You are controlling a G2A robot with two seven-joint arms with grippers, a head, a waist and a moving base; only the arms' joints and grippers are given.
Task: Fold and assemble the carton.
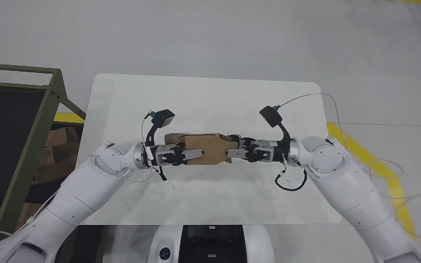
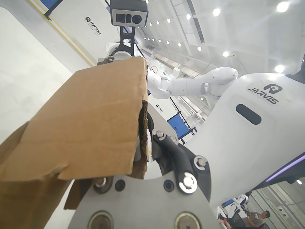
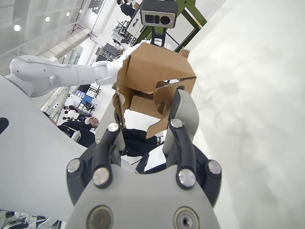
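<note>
Top view has the carton (image 1: 207, 148) over the middle of the tabletop (image 1: 263, 98), between the left claw (image 1: 189, 155) and the right claw (image 1: 231, 152); it hangs well above the surface. Right wrist view shows the right claw part open at the carton's open end, its fingers (image 3: 183, 106) on either side but not clamped on that end, with ragged flaps (image 3: 164, 91) lying loose between them. At the other end the left claw is shut, pinching the cardboard. The likely trouble is the flaps: they look torn and creased already, and a hard push inward could rip them further or fold them the wrong way. If the two arms press toward each other unevenly, the walls may buckle; if one claw lets go early, the carton could swing or slip from the other. Count: one carton, two claws, one tabletop.
</note>
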